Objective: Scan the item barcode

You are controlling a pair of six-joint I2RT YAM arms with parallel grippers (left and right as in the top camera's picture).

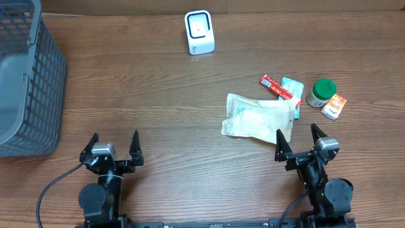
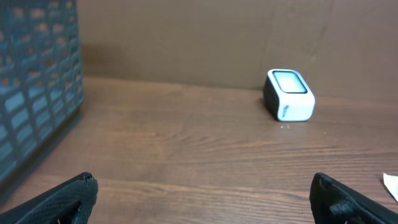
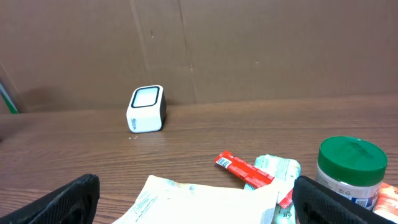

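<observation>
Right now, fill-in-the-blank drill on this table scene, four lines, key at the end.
1. The small white box-shaped scanner stands far across the table, while the dark grey plastic mesh basket sits on the robot's ____ side.
2. The round white jar beside the orange packet has a ____ lid.
3. The left end effector and right end effector are both ____, holding nothing.
4. The large crinkled white pouch lies nearest the ____ end effector.
Missing words: left; green; open; right.

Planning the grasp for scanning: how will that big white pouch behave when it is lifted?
The white pouch looks wrinkled and soft, so it will probably sag from a single pinch. It lies flat, so rolling seems unlikely.
</observation>
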